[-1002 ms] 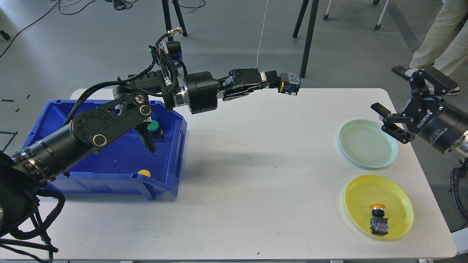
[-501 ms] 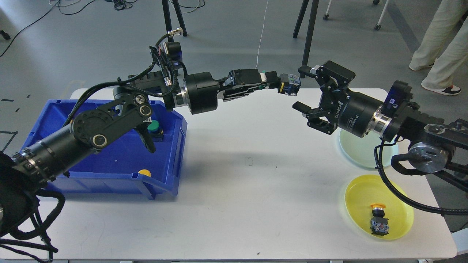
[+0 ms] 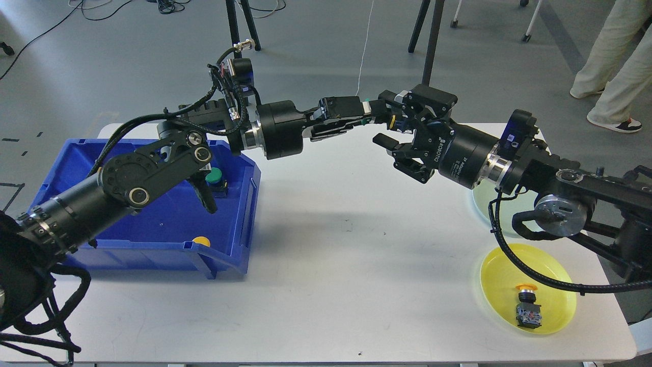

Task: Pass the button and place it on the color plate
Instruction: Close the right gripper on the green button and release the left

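A white table point(image 3: 331, 265) stands on a grey floor, with tripod legs behind it and a person's legs at the upper right. Above the table's far middle, the left end effector point(image 3: 364, 118) is clenched on a button point(image 3: 402, 122), mostly hidden where the two arms meet. The right end effector point(image 3: 395, 122), fingers spread, sits around that meeting point; whether its fingers touch the button cannot be told. For a sound handover, the right fingers should probably close squarely on the exposed body before the left lets go, with neither arm pulling sideways. The blue bin point(image 3: 239, 224) at left holds a green-capped button point(image 3: 214, 177) and a yellow-capped button point(image 3: 201, 241). The yellow plate point(image 3: 555, 285) at right holds one yellow-capped button unit point(image 3: 527, 306); the pale green plate point(image 3: 484, 204) is largely covered by the right arm.
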Action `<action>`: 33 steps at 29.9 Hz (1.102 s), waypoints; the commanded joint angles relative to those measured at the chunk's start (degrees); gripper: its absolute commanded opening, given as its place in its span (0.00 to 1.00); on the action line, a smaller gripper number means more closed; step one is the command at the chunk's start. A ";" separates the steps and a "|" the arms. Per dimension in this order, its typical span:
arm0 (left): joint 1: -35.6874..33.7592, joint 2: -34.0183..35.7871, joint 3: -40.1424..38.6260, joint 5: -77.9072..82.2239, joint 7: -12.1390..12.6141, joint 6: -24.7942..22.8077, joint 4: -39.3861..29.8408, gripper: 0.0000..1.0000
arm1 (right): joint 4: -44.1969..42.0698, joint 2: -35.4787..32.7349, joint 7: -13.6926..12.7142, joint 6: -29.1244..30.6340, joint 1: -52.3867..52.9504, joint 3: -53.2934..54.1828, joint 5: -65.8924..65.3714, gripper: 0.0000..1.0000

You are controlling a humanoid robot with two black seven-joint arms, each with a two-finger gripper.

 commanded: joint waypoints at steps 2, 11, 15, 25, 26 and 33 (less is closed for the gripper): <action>0.00 -0.01 0.00 -0.17 0.00 0.00 0.09 0.03 | 0.64 -0.21 0.28 -1.95 -0.46 1.10 -0.05 0.14; 0.00 -0.01 -0.97 -0.26 0.00 0.00 0.18 0.04 | 1.61 -0.12 0.28 -3.19 -0.98 1.37 0.03 0.01; 0.17 -0.27 -1.06 -0.35 0.00 0.00 0.18 0.20 | 1.96 -0.12 0.28 -4.42 -1.60 1.46 0.03 0.01; 0.26 -0.62 -1.76 -3.16 0.00 0.00 0.27 0.79 | 3.80 -1.44 0.28 -5.39 -6.07 5.58 0.03 0.01; 0.26 -0.62 -1.76 -3.16 0.00 0.00 0.27 0.79 | 3.80 -1.70 0.28 -5.30 -7.04 6.46 0.03 0.01; 0.26 -0.62 -1.76 -3.25 0.00 0.00 0.35 0.80 | 4.07 -5.65 0.28 -5.30 -12.67 12.26 0.03 0.01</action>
